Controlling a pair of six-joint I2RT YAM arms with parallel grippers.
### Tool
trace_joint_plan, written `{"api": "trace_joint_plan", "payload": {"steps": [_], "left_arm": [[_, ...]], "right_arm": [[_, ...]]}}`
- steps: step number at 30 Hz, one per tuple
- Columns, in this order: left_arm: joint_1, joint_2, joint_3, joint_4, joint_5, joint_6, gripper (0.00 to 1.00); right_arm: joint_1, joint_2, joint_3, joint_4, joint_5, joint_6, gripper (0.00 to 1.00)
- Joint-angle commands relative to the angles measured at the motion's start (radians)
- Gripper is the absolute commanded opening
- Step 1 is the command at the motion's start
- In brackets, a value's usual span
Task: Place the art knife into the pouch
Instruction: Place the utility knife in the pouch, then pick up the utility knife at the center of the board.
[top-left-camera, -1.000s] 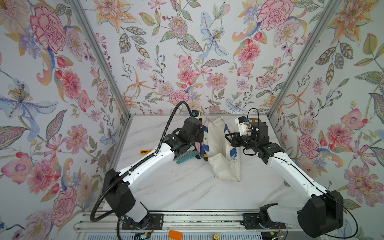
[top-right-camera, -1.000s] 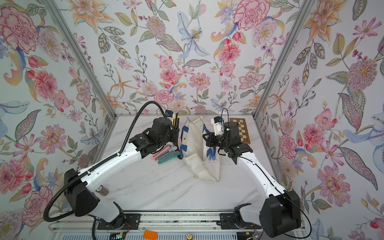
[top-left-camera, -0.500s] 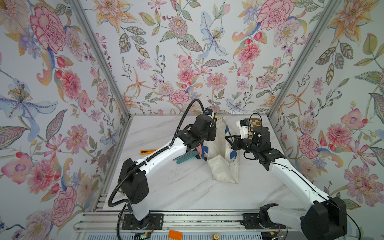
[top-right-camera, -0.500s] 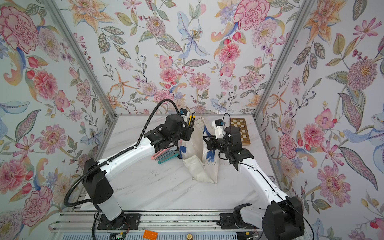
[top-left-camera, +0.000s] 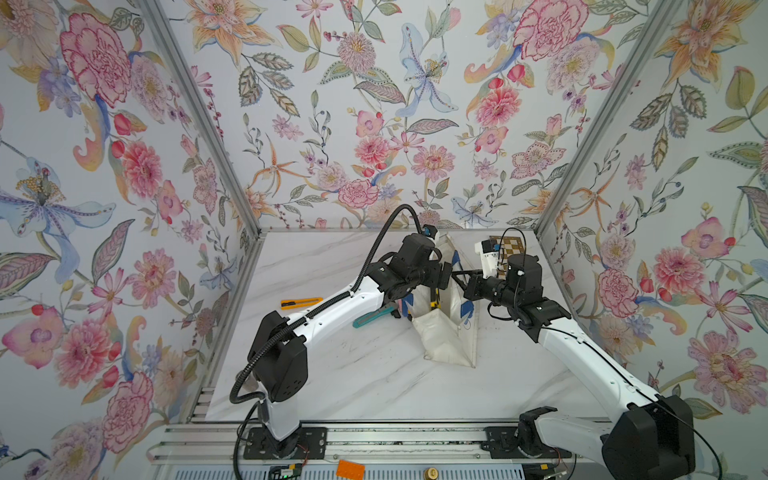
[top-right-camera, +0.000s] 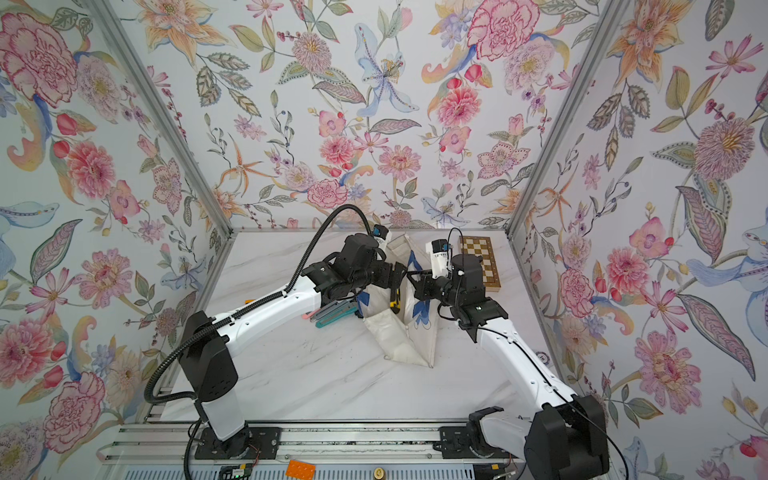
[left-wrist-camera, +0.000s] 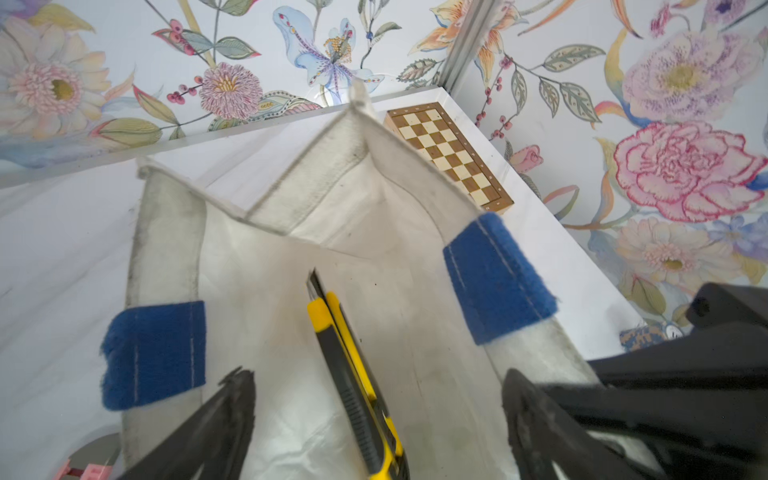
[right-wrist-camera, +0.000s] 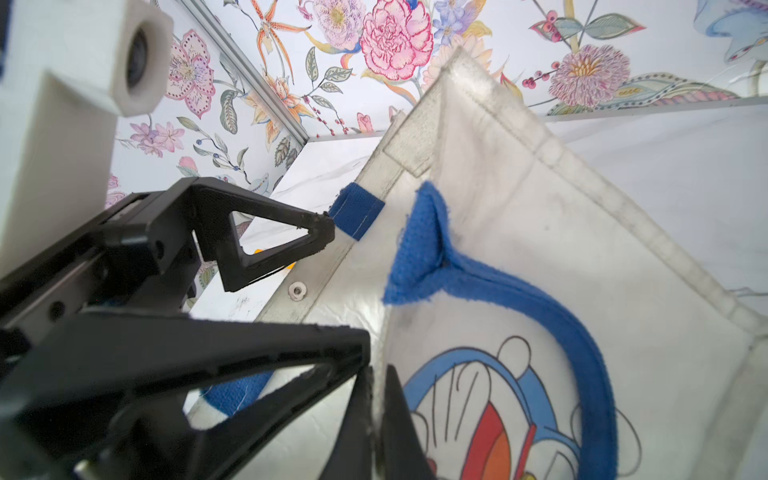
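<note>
Mid-frame in both top views: pouch (top-left-camera: 444, 336) stands open on the table (top-left-camera: 353, 374). Teal cutter (top-left-camera: 372, 316) lies just left of it, orange cutter (top-left-camera: 300, 302) further left. L gripper (left-wrist-camera: 376, 374) is over the mouth, jaws spread wide, gripping nothing. Knife (left-wrist-camera: 345, 365) sits loose btwn them, inside the pouch, blade end pointing away. R gripper (right-wrist-camera: 376, 382) comes in from frame right, jaws pressed together, pinching the pouch wall by the cat print (right-wrist-camera: 478, 415). Far right corner: chessboard (top-right-camera: 480, 262).
</note>
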Motion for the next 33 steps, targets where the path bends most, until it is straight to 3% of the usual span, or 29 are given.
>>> {"api": "trace_joint_plan", "payload": {"steps": [1,7,18,26,29,33], "left_arm": [[-0.008,-0.031,0.009,0.003,-0.013,0.038,1.00],[0.015,-0.080,0.044,-0.104,-0.188,0.103,0.99],[0.176,-0.175,0.048,-0.409,-0.427,0.026,1.00],[0.252,-0.287,-0.157,-0.384,-0.507,-0.027,1.00],[0.340,-0.325,-0.290,-0.326,-0.463,-0.064,1.00],[0.441,-0.344,-0.405,-0.260,-0.444,-0.085,0.99]], "right_arm": [[-0.001,-0.022,-0.014,0.045,-0.006,0.003,0.00],[-0.022,-0.012,-0.018,0.038,0.006,0.005,0.00],[-0.046,0.010,-0.053,0.049,-0.018,0.005,0.00],[-0.057,0.012,-0.049,0.026,0.005,0.003,0.03],[-0.064,-0.011,-0.041,-0.005,0.020,0.002,0.05],[-0.066,-0.073,-0.045,-0.023,0.038,0.006,0.23]]}}
